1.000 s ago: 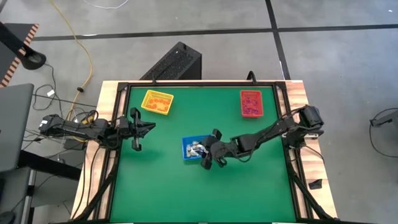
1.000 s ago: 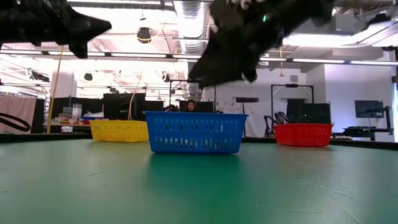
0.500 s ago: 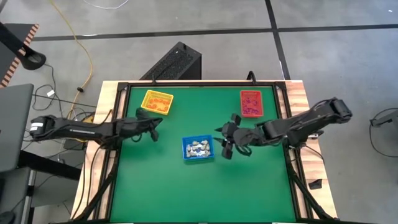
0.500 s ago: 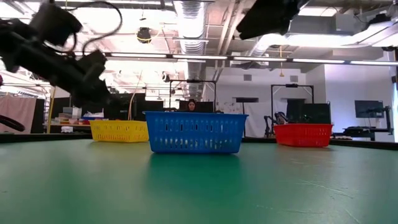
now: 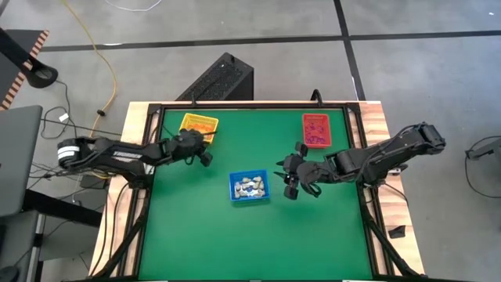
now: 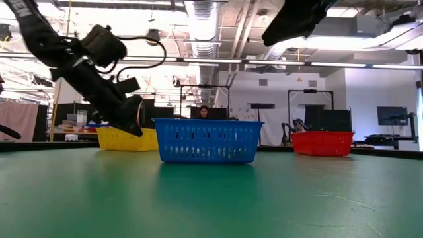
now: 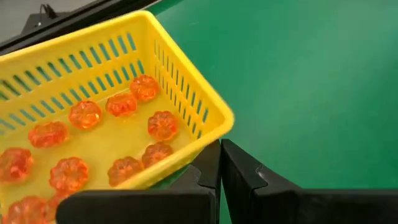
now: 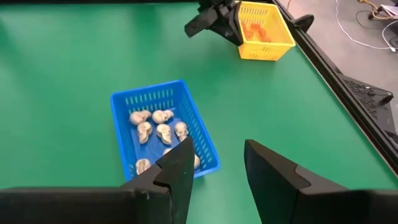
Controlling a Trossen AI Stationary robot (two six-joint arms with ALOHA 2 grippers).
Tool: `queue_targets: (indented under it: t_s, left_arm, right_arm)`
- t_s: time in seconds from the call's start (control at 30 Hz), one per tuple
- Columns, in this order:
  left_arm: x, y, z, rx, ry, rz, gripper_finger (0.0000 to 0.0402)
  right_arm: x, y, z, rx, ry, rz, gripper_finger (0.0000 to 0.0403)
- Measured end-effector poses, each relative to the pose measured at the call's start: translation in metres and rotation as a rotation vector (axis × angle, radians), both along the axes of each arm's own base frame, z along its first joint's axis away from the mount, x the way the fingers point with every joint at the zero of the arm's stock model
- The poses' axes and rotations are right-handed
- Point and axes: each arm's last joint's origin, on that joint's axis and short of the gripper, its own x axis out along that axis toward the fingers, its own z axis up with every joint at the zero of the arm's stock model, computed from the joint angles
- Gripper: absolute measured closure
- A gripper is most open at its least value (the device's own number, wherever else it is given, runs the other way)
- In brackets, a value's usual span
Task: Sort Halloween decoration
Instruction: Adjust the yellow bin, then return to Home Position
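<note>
My left gripper (image 7: 221, 163) is shut and holds nothing. It hangs low over the mat beside the near right corner of the yellow tray (image 7: 106, 106), which holds several orange pumpkin trinkets (image 7: 163, 124). My right gripper (image 8: 217, 163) is open with nothing between its fingers. It is raised above the mat to the right of the blue tray (image 5: 249, 186), in which several whitish skull trinkets (image 8: 155, 127) lie. The red tray (image 5: 316, 130) at the far right holds purple trinkets. My left gripper's shut fingertips (image 7: 211, 163) stand right at the yellow tray's corner (image 7: 219, 121). Whether they touch it I cannot tell.
All three trays rest flat on the green mat (image 5: 313, 235). Its near half is bare. A black frame (image 5: 356, 149) runs round the table's edge. In the low view the left gripper (image 6: 129, 122) hangs in front of the yellow tray (image 6: 142, 139).
My left gripper has swung toward the table's right and far side, sunk and tipped downward, ending beside the yellow tray. My right gripper has risen from over the blue tray and drawn back toward the table's right edge. The trays have stayed where they were.
</note>
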Motion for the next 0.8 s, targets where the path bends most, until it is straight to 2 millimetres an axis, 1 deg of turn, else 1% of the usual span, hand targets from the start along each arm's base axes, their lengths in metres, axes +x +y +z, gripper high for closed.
queue_targets:
  t_s: [0.13, 0.27, 0.37, 0.43, 0.53, 0.63, 0.7, 0.8]
  left_arm:
    - [0.011, 0.015, 0.001, 0.003, 0.037, 0.01, 0.0401]
    - [0.02, 0.024, 0.007, 0.02, 0.051, -0.009, 0.0402]
    - [0.024, 0.023, 0.019, 0.021, -0.002, -0.081, 0.0401]
    - [0.024, 0.018, 0.033, 0.049, -0.061, -0.129, 0.0401]
    - [0.015, 0.008, 0.06, 0.129, -0.169, -0.169, 0.0401]
    - [-0.002, -0.006, 0.082, 0.209, -0.285, -0.236, 0.0401]
    - [-0.015, -0.016, 0.09, 0.248, -0.358, -0.297, 0.0401]
    - [-0.033, -0.028, 0.09, 0.28, -0.461, -0.379, 0.0401]
  right_arm:
    - [-0.004, -0.002, 0.004, 0.003, -0.006, -0.004, 0.0232]
    - [-0.011, -0.003, 0.009, 0.005, -0.018, -0.004, 0.0233]
    - [-0.018, -0.005, 0.015, -0.002, -0.028, 0.004, 0.0233]
    - [-0.024, -0.008, 0.02, -0.01, -0.033, 0.006, 0.0234]
    - [-0.037, -0.019, 0.031, -0.024, -0.055, -0.007, 0.025]
    - [-0.053, -0.033, 0.036, -0.018, -0.105, -0.007, 0.0287]
    - [-0.061, -0.043, 0.031, 0.015, -0.147, 0.034, 0.0318]
    - [-0.072, -0.059, 0.01, 0.092, -0.239, 0.118, 0.0367]
